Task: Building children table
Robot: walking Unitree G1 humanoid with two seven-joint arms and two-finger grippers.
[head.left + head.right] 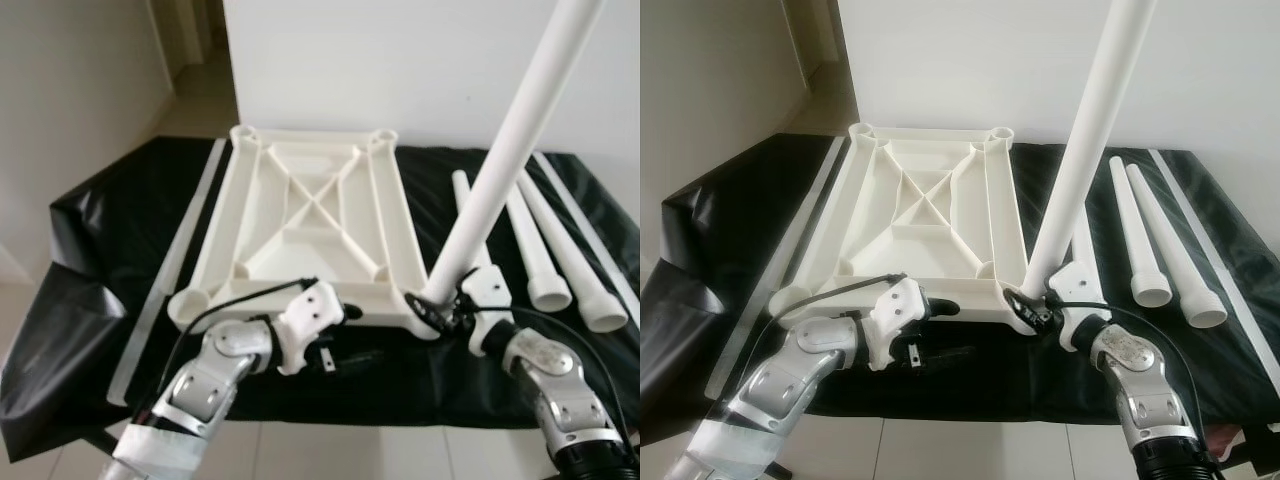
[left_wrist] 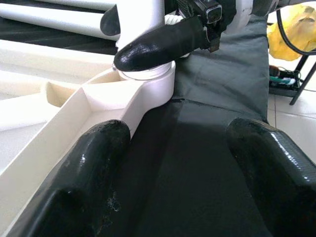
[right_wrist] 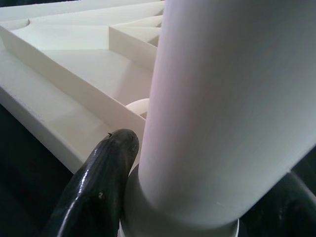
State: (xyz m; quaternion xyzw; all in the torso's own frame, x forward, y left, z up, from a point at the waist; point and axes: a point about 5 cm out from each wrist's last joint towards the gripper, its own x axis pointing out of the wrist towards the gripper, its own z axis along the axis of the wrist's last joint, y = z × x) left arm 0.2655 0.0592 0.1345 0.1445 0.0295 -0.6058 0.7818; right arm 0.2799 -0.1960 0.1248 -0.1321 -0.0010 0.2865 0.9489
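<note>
The white table top point(image 1: 310, 215) lies upside down on a black sheet point(image 1: 110, 220). A long white leg point(image 1: 500, 170) stands tilted in the near right corner socket point(image 2: 148, 86). My right gripper point(image 1: 435, 305) is shut on the leg's base, just above the socket; one black finger point(image 3: 98, 192) presses its side. My left gripper point(image 1: 945, 330) is open at the table top's near edge, left of that corner. One of its fingers point(image 2: 94, 173) lies against the white rim and the other point(image 2: 276, 168) is over the black sheet, nothing between them.
Three loose white legs point(image 1: 545, 250) lie on the sheet to the right of the table top. Long white strips run along the left point(image 1: 175, 260) and right point(image 1: 590, 215) sides. A white wall stands behind, tiled floor in front. A yellow object point(image 2: 296, 29) sits on the floor.
</note>
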